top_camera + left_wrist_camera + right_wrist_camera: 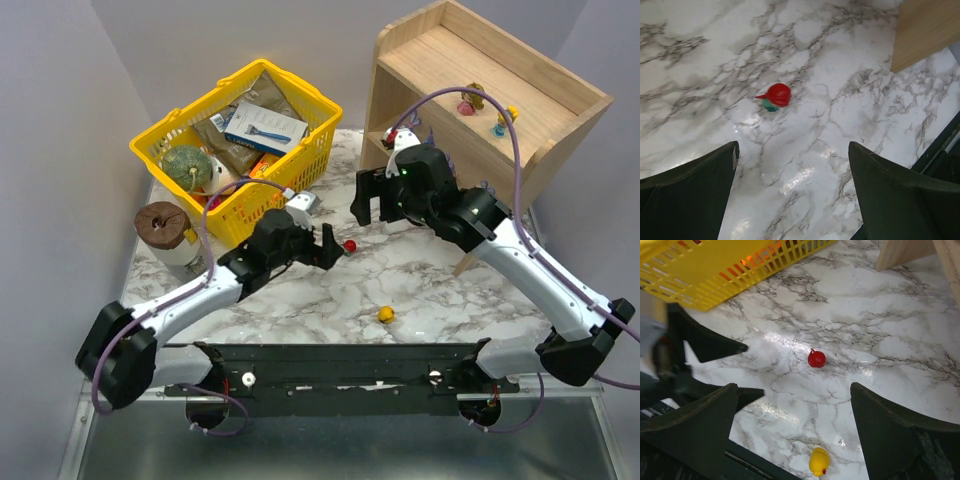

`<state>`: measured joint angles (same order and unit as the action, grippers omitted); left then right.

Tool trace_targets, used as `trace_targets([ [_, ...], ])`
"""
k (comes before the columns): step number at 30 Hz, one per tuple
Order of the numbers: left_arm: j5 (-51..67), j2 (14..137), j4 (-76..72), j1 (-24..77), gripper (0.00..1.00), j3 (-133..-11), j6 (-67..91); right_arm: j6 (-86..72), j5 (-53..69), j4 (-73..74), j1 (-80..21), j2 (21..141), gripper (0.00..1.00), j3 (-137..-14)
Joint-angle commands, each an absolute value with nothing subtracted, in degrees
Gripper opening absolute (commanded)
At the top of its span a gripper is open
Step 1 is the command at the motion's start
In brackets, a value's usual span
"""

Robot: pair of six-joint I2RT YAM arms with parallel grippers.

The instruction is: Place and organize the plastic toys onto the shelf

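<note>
Two on table | one red toy | one yellow toy | left hand, right hand released

You've got bright, even overhead light with soft shadows. Glare patches on the glossy worktop in both wrist views, centre frame. Left edge of right wrist view is blurred.

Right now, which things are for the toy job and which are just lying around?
For the job: red toy, yellow toy, shelved toys, shelf.
Just lying about: basket, gourd, blue box, jar.
</note>
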<state>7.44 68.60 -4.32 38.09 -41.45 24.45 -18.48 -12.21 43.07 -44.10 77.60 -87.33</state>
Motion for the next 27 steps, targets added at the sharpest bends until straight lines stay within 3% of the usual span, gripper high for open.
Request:
trace_targets([
  [1,1.5,77.9,-16.4,41.7,0.99,-44.0,22.0,-18.1,-8.8,48.9,-43.3,74.3,1.0,-90.8],
  [12,2.5,95.6,-20.0,42.8,0.89,-50.6,21.0,-16.7,-12.9,55.2,-42.8,69.7,1.0,-97.4],
  [17,4.1,97.6,-21.2,42.8,0.83,-51.0,21.6,-16.2,-14.2,57.0,-42.8,69.0,1.0,-102.4],
  [21,4.5,100.1,-20.6,42.9,0.71,-51.9,21.1,-15.0,-15.4,57.2,-42.8,68.2,1.0,-104.8],
  [27,4.4,102.1,-20.7,42.9,0.67,-52.6,20.1,-13.8,-16.9,57.8,-42.8,67.8,1.0,-105.9],
])
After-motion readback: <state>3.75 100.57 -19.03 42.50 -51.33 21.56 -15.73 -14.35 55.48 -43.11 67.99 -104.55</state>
